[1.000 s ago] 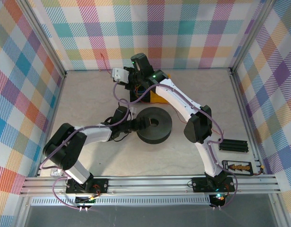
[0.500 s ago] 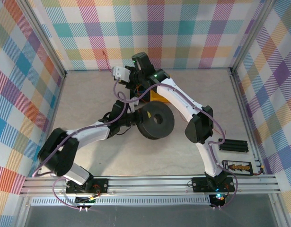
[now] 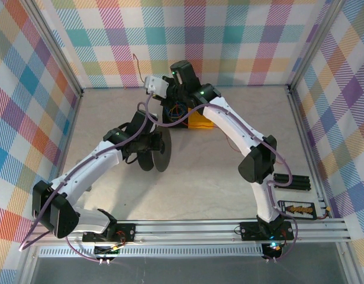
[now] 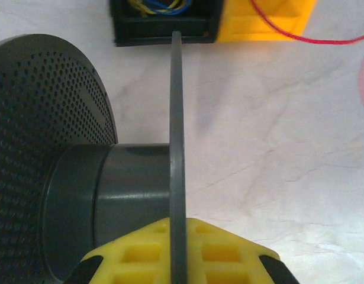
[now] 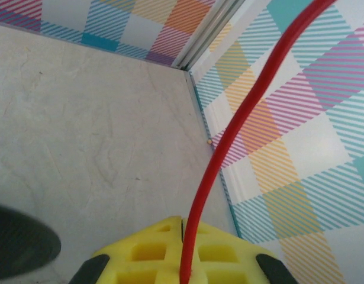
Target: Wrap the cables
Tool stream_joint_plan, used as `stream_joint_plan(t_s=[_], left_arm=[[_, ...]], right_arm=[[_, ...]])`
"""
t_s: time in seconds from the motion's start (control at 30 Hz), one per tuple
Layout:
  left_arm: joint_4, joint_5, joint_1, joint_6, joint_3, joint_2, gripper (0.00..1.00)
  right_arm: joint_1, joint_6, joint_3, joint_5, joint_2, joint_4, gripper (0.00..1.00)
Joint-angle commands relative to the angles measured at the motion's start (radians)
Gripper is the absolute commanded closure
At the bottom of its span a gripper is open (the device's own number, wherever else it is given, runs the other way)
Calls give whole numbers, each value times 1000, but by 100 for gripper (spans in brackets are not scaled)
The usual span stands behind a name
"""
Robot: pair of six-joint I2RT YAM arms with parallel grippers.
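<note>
The left pincer (image 4: pixel 179 251) is pressed together on one thin round side of the spool (image 4: pixel 110 171). That grey side goes right between its yellow pads (image 4: pixel 229 260). The spool is turned on its edge, with its other round side full of tiny holes. I cannot tell if it touches the tabletop (image 4: pixel 276 148). The left arm (image 3: pixel 105 157) reaches from the near left corner up to the middle and bends a little on the way.

The right pincer (image 5: pixel 182 254) is pinching the red cable (image 5: pixel 241 118). The cable goes up and away from it, in front of the far left corner of the walls. The right arm (image 3: pixel 241 130) goes up from the near right, bends at its elbow, and stretches to the back of the tabletop.

There are two arms and one spool. There is one yellow box (image 4: pixel 270 21) and one black box (image 4: pixel 164 29), side by side just past the spool. More red cable lies over the yellow box. Blue and yellow wires (image 4: pixel 158 6) sit in the black box. Two small black trays (image 3: pixel 291 181) lie at the right edge.

The tabletop is pale and looks like stone. The walls (image 3: pixel 241 35) are checked in soft pink, blue, yellow and purple. Silver rails (image 3: pixel 187 232) run along the near edge.
</note>
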Motion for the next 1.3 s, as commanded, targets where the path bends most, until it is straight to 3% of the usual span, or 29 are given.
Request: stream_joint_plan(t_s=[0.0,0.33,0.47,0.6,0.83,0.97,1.13,1.27], left_arm=[[-91,-127,-16,48,67,45,100],[-38,-164,-29,36,87,108,100],[-1,-141,-29,46,79,104,81],[-7,-137,-29,52,109,95,69],[-84,-153,-26,91,217,93,34],[-148,-176,-13,129,278,60,26],[-231,-180,107,151,243,-43,10],[-246,-69,249,142,140,-88,15]], right_arm=[[-13,32,-35,21,-37,19,100],[-19,61,-78,24,-48,48,100],[-19,70,-83,24,-46,45,100],[-21,70,-96,24,-54,44,100],[-22,79,-115,17,-57,63,100],[-27,84,-117,6,-56,64,100],[-29,86,-111,-22,-58,38,100],[-39,103,-80,-113,-57,-22,100]])
